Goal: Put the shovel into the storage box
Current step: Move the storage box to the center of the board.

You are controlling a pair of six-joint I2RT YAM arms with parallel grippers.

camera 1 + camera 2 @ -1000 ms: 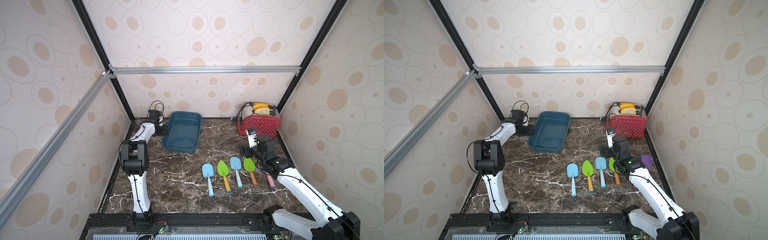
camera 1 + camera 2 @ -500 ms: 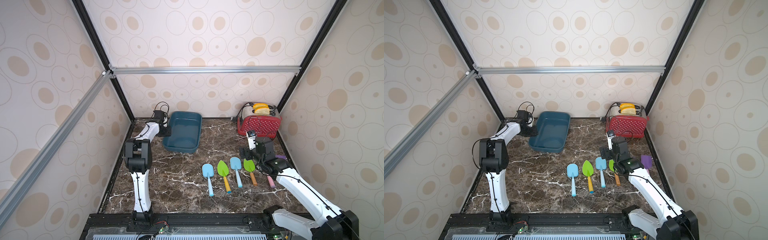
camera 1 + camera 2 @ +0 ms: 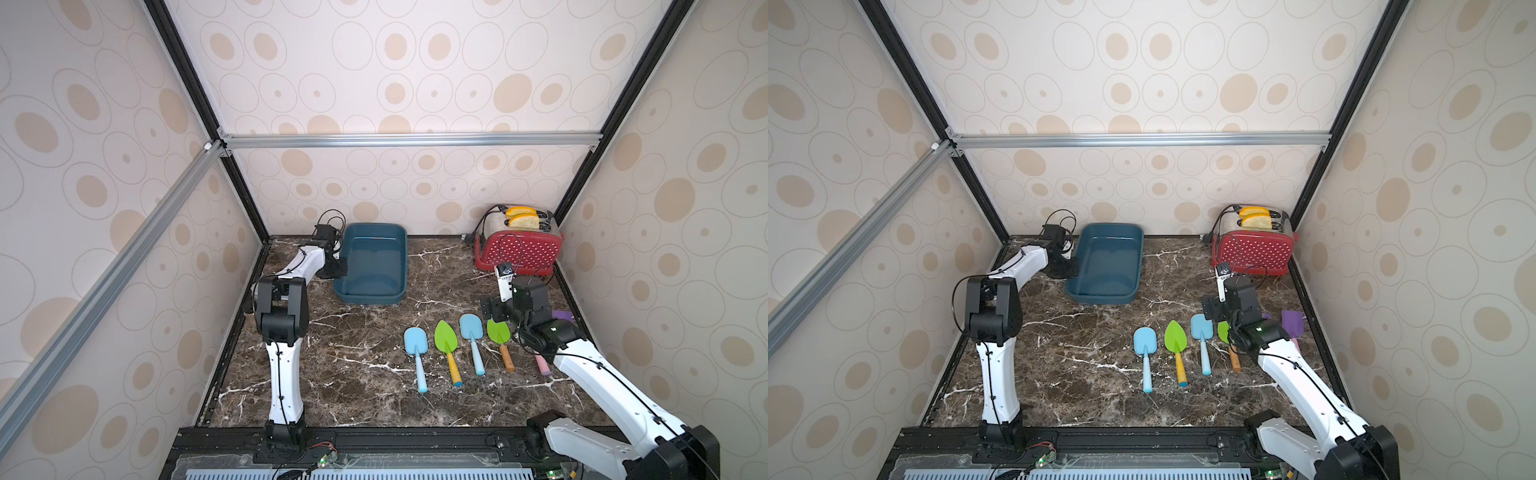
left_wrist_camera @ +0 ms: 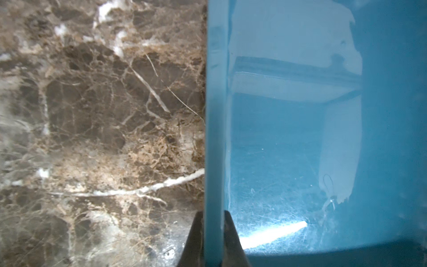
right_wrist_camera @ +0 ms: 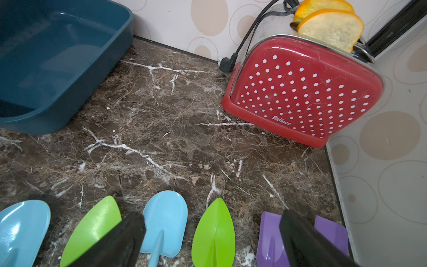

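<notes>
left gripper point(image 4: 213, 216) clamped on box point(image 3: 370, 296) wall, likely to steady it | right gripper point(image 5: 212, 219) jaws wide above shovels point(image 3: 471, 328), none held | shovels in row on surface point(image 3: 353, 374), box empty

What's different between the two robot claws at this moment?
The left gripper is nearly closed, pinching the side wall of the storage box; the right gripper gapes wide and holds nothing. The left sits low at the box's side; the right hangs above the row of shovels. Both have black fingers.
</notes>
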